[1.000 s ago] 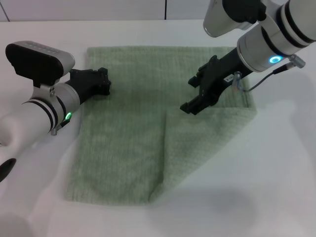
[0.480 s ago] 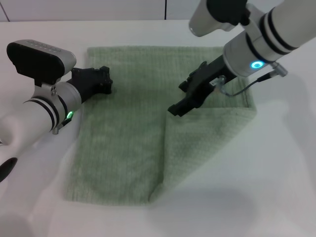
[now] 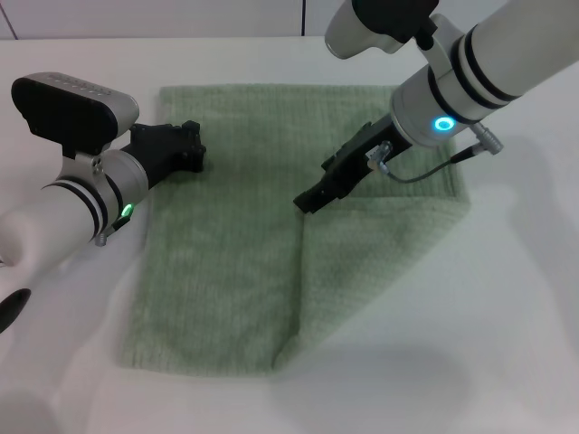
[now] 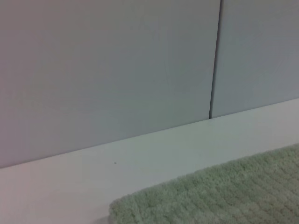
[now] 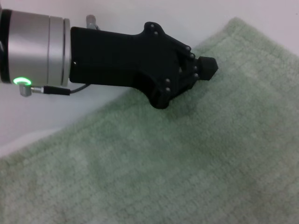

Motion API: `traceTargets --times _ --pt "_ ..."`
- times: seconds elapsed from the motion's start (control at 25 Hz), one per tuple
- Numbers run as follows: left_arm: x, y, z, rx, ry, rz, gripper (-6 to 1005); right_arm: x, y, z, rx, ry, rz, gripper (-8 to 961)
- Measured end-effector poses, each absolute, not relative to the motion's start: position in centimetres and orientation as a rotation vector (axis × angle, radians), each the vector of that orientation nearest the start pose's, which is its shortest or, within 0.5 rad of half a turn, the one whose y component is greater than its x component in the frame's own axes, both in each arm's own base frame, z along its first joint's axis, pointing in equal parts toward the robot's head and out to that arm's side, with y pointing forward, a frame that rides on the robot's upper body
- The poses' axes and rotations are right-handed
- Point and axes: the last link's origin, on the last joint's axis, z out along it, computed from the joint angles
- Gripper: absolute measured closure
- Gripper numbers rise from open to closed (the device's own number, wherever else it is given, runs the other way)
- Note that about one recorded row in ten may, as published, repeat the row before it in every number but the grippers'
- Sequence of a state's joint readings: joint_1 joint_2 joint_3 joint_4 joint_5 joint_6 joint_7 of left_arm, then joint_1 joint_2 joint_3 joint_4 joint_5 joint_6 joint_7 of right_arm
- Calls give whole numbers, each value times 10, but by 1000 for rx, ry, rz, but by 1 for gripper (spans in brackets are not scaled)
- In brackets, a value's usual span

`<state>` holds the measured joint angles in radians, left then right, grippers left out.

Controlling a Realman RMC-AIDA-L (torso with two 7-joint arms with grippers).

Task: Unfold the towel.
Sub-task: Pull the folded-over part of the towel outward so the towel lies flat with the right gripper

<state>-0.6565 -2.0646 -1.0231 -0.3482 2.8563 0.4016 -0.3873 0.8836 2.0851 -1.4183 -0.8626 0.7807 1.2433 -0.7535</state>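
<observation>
**One fold left: right claw reaches for the flap's corner**

One flap remains doubled over on the towel (image 3: 271,226), which lies flat on the white table (image 3: 507,344); the folded layer covers the near right part, its corner pointing toward the towel's middle. The right gripper (image 3: 306,202) hovers just at that corner, tips low over the cloth, and they are spread, not pinching. The left gripper (image 3: 194,149) rests on the towel's far left edge; in the right wrist view its tip (image 5: 208,66) appears pressed together, holding nothing.

To do this step well, I judge the right claw should pinch only the top layer at the corner, lift slightly, then draw it outward to the right, while the left arm pins the cloth so the bottom layer does not drag.
</observation>
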Motion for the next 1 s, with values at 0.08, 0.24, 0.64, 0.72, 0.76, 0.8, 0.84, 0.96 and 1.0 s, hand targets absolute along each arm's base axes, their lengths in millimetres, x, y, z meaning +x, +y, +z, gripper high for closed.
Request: traceTargets --times 0.08,0.24,0.64,0.72,0.76,0.8,0.84,0.96,1.0 --pt "-270 399 -90 -2078 -720 -327 968 139 397 -70 -2791 796 -292 213" --pt "-271 399 -90 -2078 -721 -322 967 139 396 -72 -2789 802 -291 213" --pt "-273 398 -91 -2077 -727 -314 965 141 396 -78 -2773 832 -290 213" --pt "-273 398 -91 -2077 -727 -313 964 141 396 -79 -2768 837 -289 213" --pt "-273 398 -91 -2077 -727 -313 964 141 396 -80 -2766 842 -288 213" --pt "-273 398 -91 -2077 -728 -313 964 141 396 -81 -2766 850 -280 213" --pt "-273 398 -91 -2077 -728 -313 963 141 396 -81 -2766 850 -280 213" --pt "-273 398 -91 -2077 -728 -313 963 141 395 -84 -2767 854 -268 212" --pt "-273 398 -91 -2077 -727 -313 962 141 396 -86 -2767 855 -264 212"
